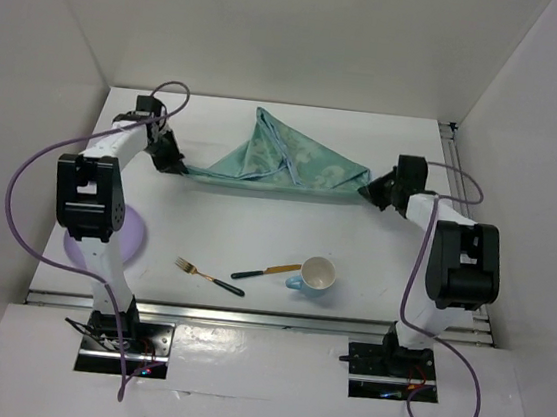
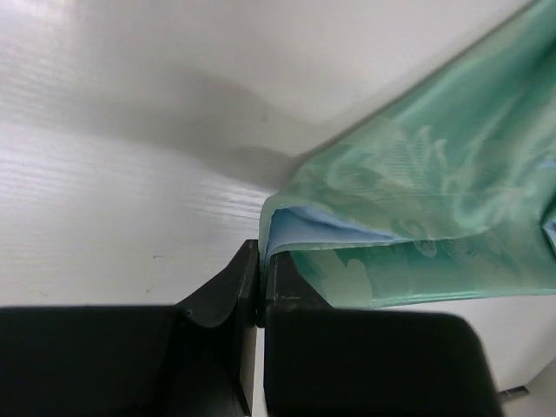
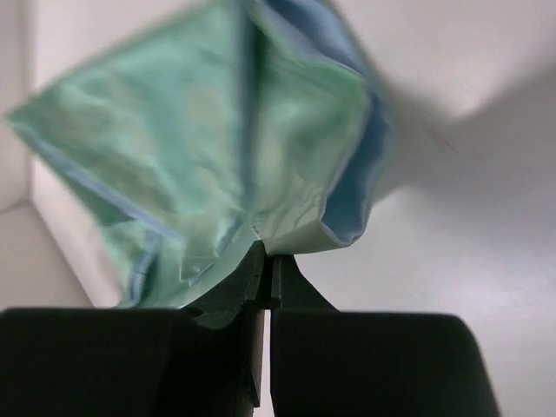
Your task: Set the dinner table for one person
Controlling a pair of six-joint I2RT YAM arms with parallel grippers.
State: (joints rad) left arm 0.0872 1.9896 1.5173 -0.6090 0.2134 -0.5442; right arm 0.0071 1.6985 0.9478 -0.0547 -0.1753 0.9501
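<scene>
Two end effectors clamp the teal mat (image 1: 274,163): left end effector (image 1: 177,166) at its left corner, right end effector (image 1: 367,190) at its right, over the far half of the desk (image 1: 256,231). Best bet: pull taut, lower evenly, flatten that raised fold.

On the white bench (image 1: 256,228), a teal cloth (image 1: 279,163) was stretched between the two arms. The left tool (image 1: 175,164) pinched its left corner and the right tool (image 1: 369,191) pinched its right corner. The cloth's near edge ran almost straight between them, and a folded peak rose toward the far side. Nearer the arm bases lay a fork (image 1: 208,276) and, just beside it, a black-handled knife (image 1: 264,270) whose blade pointed at a pale blue cup (image 1: 317,275). A lavender plate (image 1: 127,235) sat at the left, partly hidden under the left arm.
</scene>
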